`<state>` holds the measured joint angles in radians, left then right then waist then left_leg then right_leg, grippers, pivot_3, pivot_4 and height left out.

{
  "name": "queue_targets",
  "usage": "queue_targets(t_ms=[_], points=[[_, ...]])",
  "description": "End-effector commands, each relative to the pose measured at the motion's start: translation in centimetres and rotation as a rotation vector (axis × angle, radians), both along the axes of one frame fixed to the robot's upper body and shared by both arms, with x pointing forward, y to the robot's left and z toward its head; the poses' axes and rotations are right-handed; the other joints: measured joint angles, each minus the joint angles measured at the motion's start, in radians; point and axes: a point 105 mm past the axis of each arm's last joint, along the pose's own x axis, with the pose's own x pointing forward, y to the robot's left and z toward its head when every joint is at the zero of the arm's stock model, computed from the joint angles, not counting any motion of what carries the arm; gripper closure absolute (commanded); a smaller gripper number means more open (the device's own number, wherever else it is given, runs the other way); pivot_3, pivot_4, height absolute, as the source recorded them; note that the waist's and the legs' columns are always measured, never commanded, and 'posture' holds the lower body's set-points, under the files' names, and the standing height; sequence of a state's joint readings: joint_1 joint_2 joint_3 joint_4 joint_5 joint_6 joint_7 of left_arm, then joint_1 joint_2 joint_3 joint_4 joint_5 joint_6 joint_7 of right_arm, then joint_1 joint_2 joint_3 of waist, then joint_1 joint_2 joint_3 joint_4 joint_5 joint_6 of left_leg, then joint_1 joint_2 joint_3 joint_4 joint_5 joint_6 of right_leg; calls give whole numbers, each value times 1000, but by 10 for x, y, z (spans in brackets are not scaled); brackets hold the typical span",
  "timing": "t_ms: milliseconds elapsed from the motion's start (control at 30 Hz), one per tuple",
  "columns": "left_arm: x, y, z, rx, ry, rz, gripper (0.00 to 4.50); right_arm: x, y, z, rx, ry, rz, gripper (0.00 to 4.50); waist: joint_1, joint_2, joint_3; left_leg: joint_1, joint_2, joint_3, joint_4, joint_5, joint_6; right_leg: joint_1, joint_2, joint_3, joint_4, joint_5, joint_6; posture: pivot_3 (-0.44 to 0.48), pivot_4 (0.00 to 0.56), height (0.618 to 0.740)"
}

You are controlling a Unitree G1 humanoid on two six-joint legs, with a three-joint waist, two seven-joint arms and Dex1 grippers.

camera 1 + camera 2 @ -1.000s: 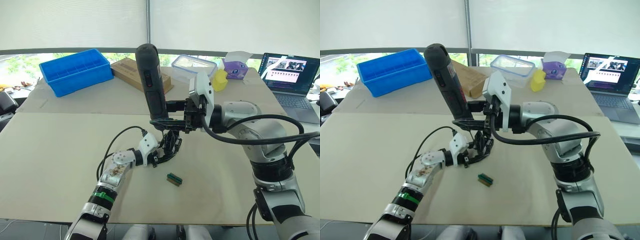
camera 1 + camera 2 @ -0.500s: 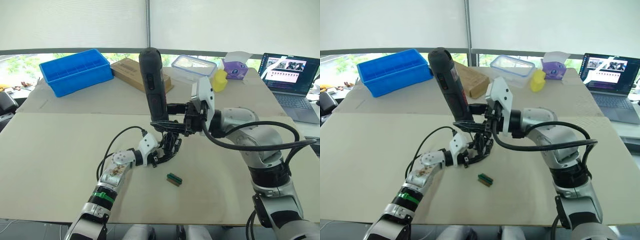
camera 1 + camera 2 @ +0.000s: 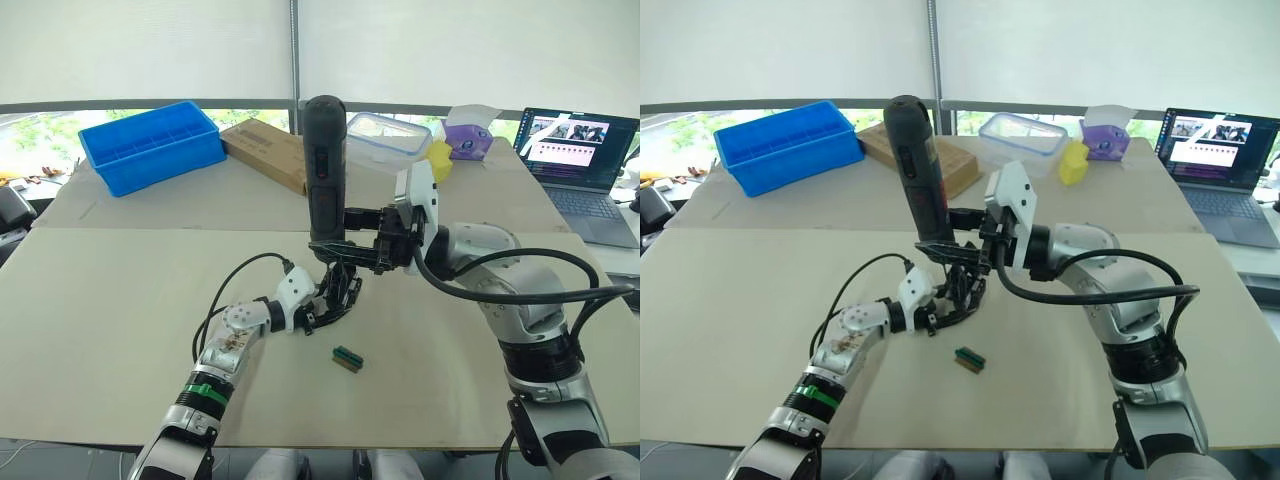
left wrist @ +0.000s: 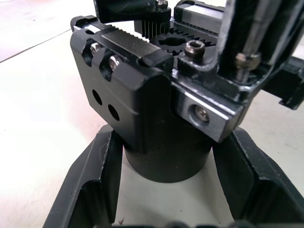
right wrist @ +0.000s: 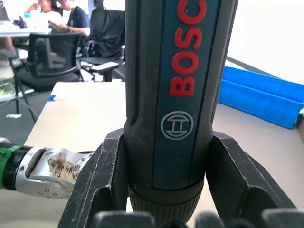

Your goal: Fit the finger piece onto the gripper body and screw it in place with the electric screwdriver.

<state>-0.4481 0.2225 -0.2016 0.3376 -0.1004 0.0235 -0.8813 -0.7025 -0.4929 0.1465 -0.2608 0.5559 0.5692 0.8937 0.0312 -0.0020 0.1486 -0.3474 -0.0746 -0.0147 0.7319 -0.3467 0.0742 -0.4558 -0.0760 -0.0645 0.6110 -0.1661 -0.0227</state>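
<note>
Since a second ago the electric screwdriver (image 3: pixel 324 165) has swung from a lean toward the robot's left to nearly upright, and the right gripper (image 3: pixel 352 235) holding it has shifted a little to the right along with its arm; the left arm and what it holds have stayed where they were.

That right gripper pinches the screwdriver low on its barrel, one black finger (image 5: pixel 107 180) on each side of the dark grip just above the collar, as the right wrist view shows. The tool's lower end points down onto the gripper body (image 3: pixel 340 290); the bit itself is hidden behind the fingers and the part.

The left gripper (image 3: pixel 322 312) clamps the gripper body by its round cylindrical base (image 4: pixel 166 159), its fingers pressed against either side, and the part sits on the tabletop (image 3: pixel 120 310) directly under the screwdriver. In the left wrist view the top of the body shows gear teeth and several screw heads. Whether the finger piece is already seated on the body cannot be told.

A small green-and-brown block (image 3: pixel 347 357) lies on the tabletop just in front of the gripper body, apart from it. Farther back stand a blue bin (image 3: pixel 150 142), a cardboard box (image 3: pixel 265 150), a clear lidded container (image 3: pixel 385 132) and, at the far right, an open laptop (image 3: pixel 575 150).
</note>
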Motion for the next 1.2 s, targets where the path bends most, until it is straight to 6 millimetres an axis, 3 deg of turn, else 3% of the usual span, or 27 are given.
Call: queue_targets(t_ms=[33, 633, 833, 1200], points=[[-2, -10, 13, -20, -50, -48, 2241, 18, -13, -51, -161, 155, -96, 2581, 1, -1, -1, 0, 0, 0, 0, 0, 0, 0, 0, 0, 0, 0, 0, 0, 150, 740], [4, -8, 19, -24, -65, -24, 2241, 29, -11, -61, -172, 129, -88, 2581, 2, -1, -13, 1, 0, 0, -1, 0, 0, 1, 0, 1, 0, 0, 0, 0, 150, 740], [6, -5, 19, -23, -66, -9, 2241, 25, -19, -58, -60, 120, -110, 2581, 4, -3, -19, 2, 0, 0, -2, 0, 0, 1, 0, 1, -1, 0, 0, 0, 150, 740], [7, -6, 21, -25, -63, -12, 2241, 20, 2, -70, -153, 135, -22, 2581, -1, -2, -20, 2, 0, 0, -2, 0, 0, 1, 0, 1, 0, 0, 0, 0, 150, 740]])
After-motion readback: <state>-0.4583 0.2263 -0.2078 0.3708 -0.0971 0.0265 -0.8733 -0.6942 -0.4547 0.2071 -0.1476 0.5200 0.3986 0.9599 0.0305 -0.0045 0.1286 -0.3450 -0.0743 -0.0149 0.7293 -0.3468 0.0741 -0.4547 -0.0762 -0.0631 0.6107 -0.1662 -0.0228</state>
